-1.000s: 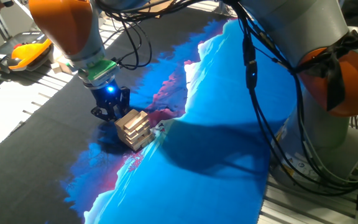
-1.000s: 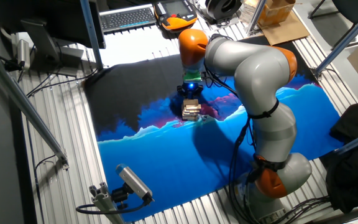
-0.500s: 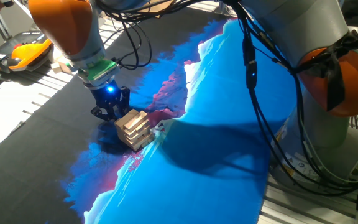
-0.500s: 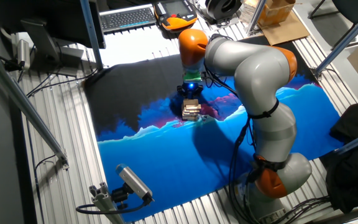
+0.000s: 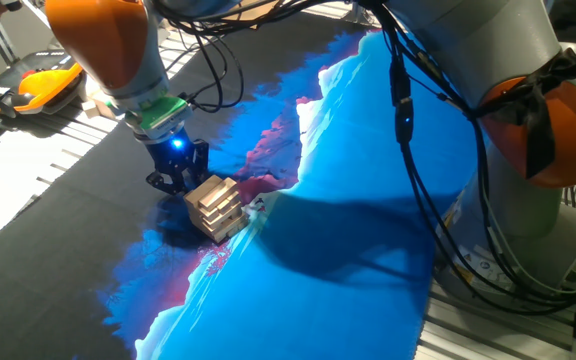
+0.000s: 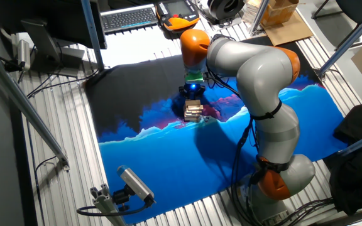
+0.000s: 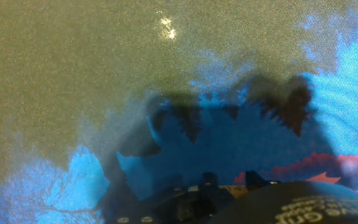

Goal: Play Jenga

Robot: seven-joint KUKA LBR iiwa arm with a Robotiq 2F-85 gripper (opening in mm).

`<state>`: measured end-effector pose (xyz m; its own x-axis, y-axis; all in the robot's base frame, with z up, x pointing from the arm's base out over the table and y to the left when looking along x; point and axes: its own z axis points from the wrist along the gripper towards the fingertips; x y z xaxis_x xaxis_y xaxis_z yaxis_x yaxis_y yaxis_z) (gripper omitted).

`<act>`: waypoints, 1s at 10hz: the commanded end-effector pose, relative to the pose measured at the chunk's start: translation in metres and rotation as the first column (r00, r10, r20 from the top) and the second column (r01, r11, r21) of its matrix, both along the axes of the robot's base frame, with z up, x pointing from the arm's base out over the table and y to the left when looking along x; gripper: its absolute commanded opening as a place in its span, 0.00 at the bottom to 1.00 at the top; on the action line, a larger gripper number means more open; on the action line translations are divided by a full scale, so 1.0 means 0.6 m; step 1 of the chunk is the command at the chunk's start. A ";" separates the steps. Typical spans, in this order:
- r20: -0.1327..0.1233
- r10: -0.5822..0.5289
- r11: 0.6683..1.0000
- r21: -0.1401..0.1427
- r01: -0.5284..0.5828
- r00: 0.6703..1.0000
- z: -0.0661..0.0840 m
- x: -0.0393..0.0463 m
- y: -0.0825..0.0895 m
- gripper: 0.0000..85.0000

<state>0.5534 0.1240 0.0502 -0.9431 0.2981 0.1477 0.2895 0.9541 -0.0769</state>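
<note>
The Jenga tower (image 5: 215, 207) is a small low stack of pale wooden blocks, slightly askew, on the black and blue cloth (image 5: 358, 170). It also shows in the other fixed view (image 6: 193, 111). My gripper (image 5: 173, 182) is low over the cloth, right against the tower's far-left side, with a blue light lit above it. In the other fixed view the gripper (image 6: 191, 95) stands just behind the tower. The hand view shows cloth (image 7: 135, 93) and dark gripper parts at the bottom edge; a pale wooden edge of the tower shows between them there. Finger spacing is not visible.
An orange hand-held pendant (image 5: 48, 82) lies at the table's far left, with pale loose blocks (image 5: 95, 106) near it. A keyboard (image 6: 128, 17) and cardboard box (image 6: 280, 11) sit at the back. A camera on a stand (image 6: 134, 183) is at the front. Cables (image 5: 418, 150) hang from the arm.
</note>
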 end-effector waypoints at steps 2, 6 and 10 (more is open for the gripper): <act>0.000 -0.001 1.000 -0.001 0.001 1.000 0.002 -0.001 0.000 0.20; 0.000 -0.003 1.000 -0.003 0.003 1.000 0.002 -0.001 0.000 0.20; 0.002 -0.003 1.000 -0.010 0.003 1.000 0.004 0.000 0.000 0.20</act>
